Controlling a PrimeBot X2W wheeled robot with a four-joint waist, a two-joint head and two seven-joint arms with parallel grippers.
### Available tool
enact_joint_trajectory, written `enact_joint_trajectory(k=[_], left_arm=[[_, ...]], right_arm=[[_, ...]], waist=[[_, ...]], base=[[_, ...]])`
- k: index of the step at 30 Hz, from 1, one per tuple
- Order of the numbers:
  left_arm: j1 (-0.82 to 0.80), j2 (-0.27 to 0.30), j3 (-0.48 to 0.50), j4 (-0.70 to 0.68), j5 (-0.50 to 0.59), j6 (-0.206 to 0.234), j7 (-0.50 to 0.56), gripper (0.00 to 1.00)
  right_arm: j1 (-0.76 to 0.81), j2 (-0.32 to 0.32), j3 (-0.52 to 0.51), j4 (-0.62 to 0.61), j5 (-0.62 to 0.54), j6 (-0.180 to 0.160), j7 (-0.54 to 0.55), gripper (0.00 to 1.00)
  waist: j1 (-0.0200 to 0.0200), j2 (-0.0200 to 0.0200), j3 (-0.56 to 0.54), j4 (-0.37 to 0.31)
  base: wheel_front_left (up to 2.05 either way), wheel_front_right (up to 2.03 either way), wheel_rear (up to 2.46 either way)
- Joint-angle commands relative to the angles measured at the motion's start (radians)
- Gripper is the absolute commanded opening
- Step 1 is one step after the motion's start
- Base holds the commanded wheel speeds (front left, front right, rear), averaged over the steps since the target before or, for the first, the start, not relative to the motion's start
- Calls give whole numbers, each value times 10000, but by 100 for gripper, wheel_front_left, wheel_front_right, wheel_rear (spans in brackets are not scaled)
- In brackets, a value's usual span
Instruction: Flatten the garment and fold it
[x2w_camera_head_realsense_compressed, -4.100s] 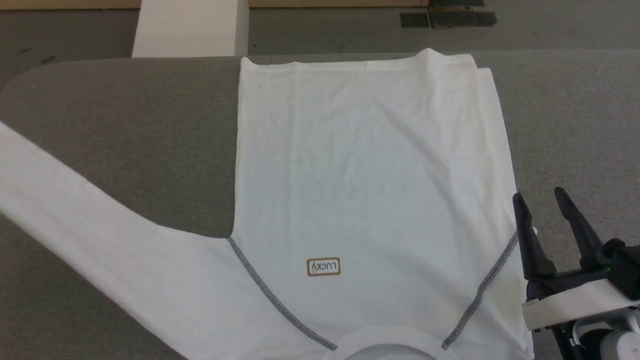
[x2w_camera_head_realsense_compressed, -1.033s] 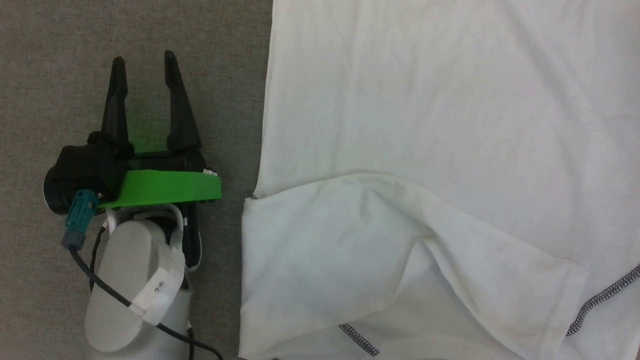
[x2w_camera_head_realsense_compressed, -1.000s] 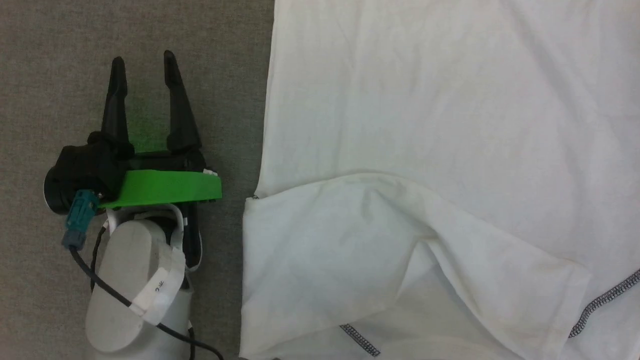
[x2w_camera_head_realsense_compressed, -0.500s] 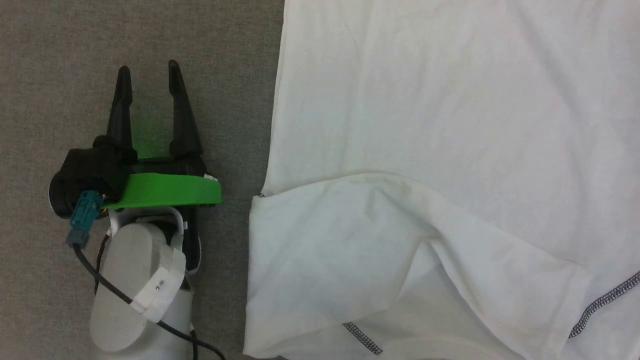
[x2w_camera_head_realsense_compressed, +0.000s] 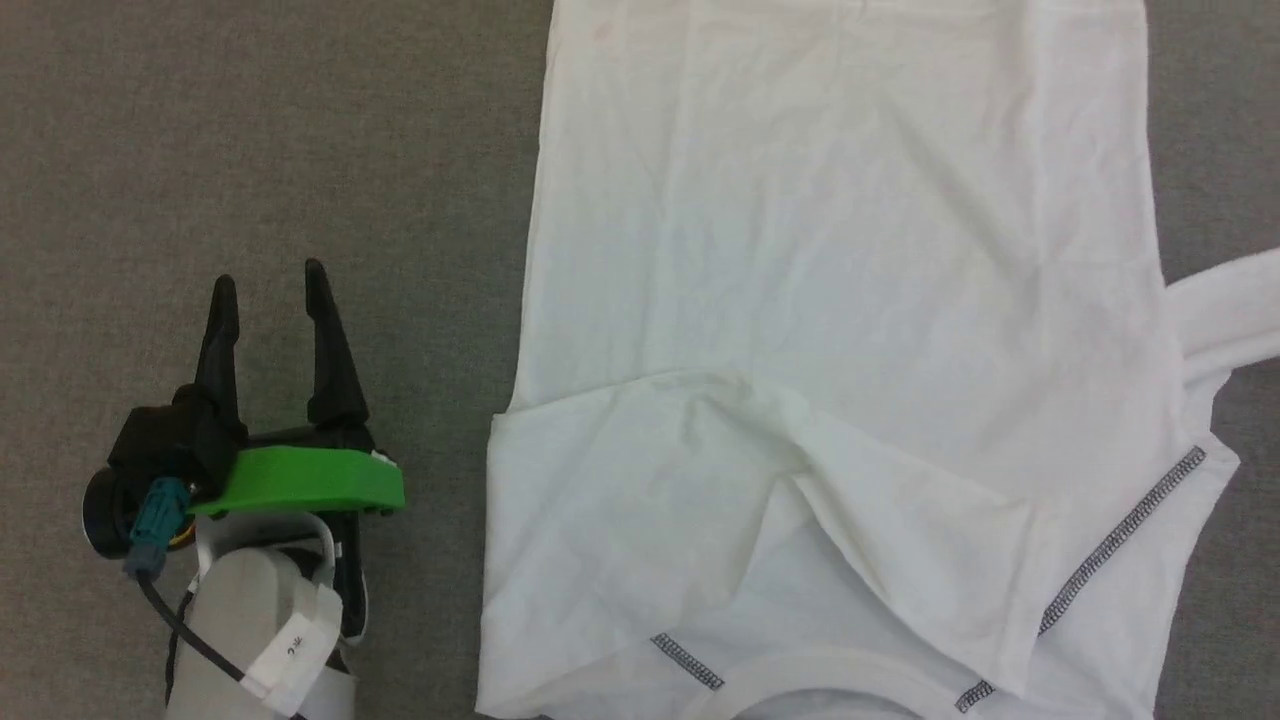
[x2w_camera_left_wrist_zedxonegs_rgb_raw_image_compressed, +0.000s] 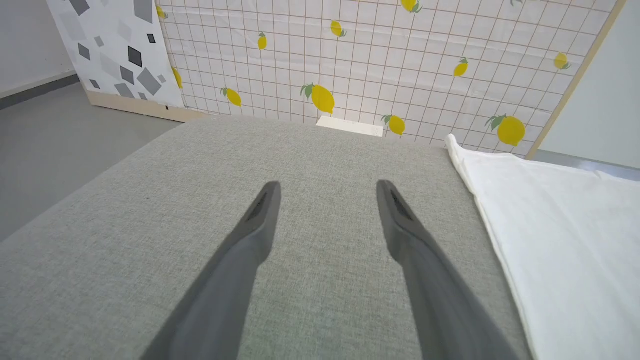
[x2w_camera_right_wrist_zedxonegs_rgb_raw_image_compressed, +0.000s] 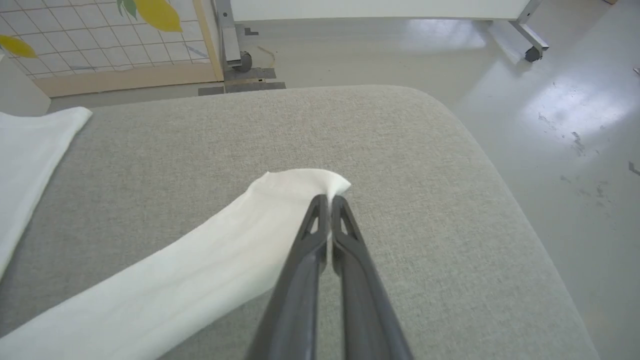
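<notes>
The tag (x2w_camera_head_realsense_compressed: 293, 648) on the left forearm has writing too small to read. Left gripper (x2w_camera_head_realsense_compressed: 268, 282) spread, holding nothing, shirt (x2w_camera_head_realsense_compressed: 840, 250) to its right. Right gripper (x2w_camera_right_wrist_zedxonegs_rgb_raw_image_compressed: 328, 200) pressed together, pinching the sleeve (x2w_camera_right_wrist_zedxonegs_rgb_raw_image_compressed: 200, 260) end.

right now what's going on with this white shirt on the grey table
A two-armed robot is folding the garment, which lies spread on the grey table. One sleeve is already folded across the chest. The right gripper is shut on the other sleeve's cuff, out to the side. The left gripper hangs open over the table beside the shirt, holding nothing.
</notes>
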Motion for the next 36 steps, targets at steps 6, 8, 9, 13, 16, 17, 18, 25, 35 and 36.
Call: enact_joint_trajectory(k=[6, 8, 9, 13, 16, 17, 18, 25, 35, 36], left_arm=[[470, 168, 174, 20, 131, -133, -36, 100], [543, 185, 178, 37, 122, -155, -36, 100], [582, 187, 174, 58, 114, -163, -36, 100], [720, 203, 147, 151, 88, -188, -36, 100], [786, 202, 88, 259, 44, -220, -36, 100], [799, 203, 77, 282, 35, -225, -36, 100], [816, 206, 64, 310, 24, -231, -36, 100], [859, 224, -72, 475, -25, -289, -26, 100], [757, 254, -227, 632, -93, -312, -11, 100], [748, 252, -247, 637, -101, -313, -11, 100]], right_arm=[[1163, 258, -1072, -1109, -160, -17, -309, 0], [1366, 276, -1370, -1456, -330, -17, -313, 0], [1461, 295, -1503, -1654, -405, -17, -290, 0], [1827, 287, -1811, -2372, -596, -17, -103, 0], [2349, 344, -1712, -3485, -394, -17, 389, 0], [2475, 378, -1650, -3827, -295, -17, 519, 0], [2648, 398, -1574, -4308, -197, -17, 659, 0], [3784, 967, -349, -8138, 353, -17, 1981, 0], [3689, 1010, 4873, -10814, 214, -17, 2930, 0], [3517, 1011, 5606, -10761, 126, -17, 2947, 0]], waist=[[1, 0, -1215, -913], [1, 0, -1359, -996], [1, 0, -1437, -1037], [1, 0, -1683, -1137], [1, 0, -1881, -1135], [1, 0, -1921, -1133], [1, 0, -1963, -1131], [1, 0, -2142, -1014], [1, 0, -2228, -816], [1, 0, -2220, -786]], base=[[0, 0, 0], [0, 0, 0], [0, 0, 0], [0, 0, 0], [0, 0, 0], [0, 0, 0], [0, 0, 0], [0, 0, 0], [0, 0, 0], [0, 0, 0]])
